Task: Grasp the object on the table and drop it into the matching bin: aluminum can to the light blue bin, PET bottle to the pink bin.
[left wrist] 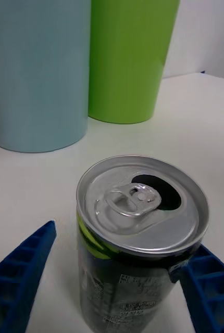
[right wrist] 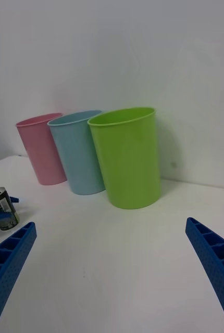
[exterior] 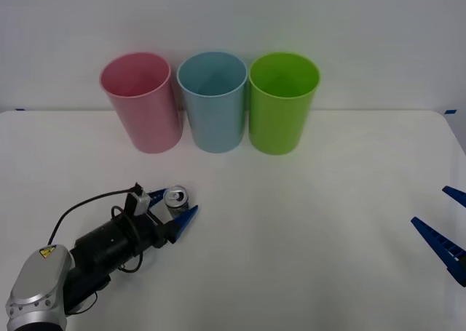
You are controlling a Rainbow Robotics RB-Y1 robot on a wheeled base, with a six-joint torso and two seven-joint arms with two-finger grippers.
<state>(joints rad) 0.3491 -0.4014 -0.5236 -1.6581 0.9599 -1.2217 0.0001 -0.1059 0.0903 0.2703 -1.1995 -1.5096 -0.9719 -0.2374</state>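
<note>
The aluminum can [exterior: 176, 197] stands upright on the white table [exterior: 306, 222], its pull-tab top [left wrist: 141, 200] open. My left gripper [exterior: 179, 202] is low at the front left, open, with the can between its fingers. One blue finger [left wrist: 208, 283] touches the can's side; the other [left wrist: 21, 276] stands a little apart from it. The can [right wrist: 1, 208] also shows in the right wrist view with a blue finger across it. The pink bin [exterior: 141, 102] and light blue bin [exterior: 213, 100] stand at the back. My right gripper [exterior: 445, 220] waits open at the right edge.
A lime green bin [exterior: 282, 102] stands right of the light blue bin [left wrist: 36, 73], the three close in a row at the table's far edge by the white wall. The left arm's black cable [exterior: 84, 209] loops over the table behind the wrist.
</note>
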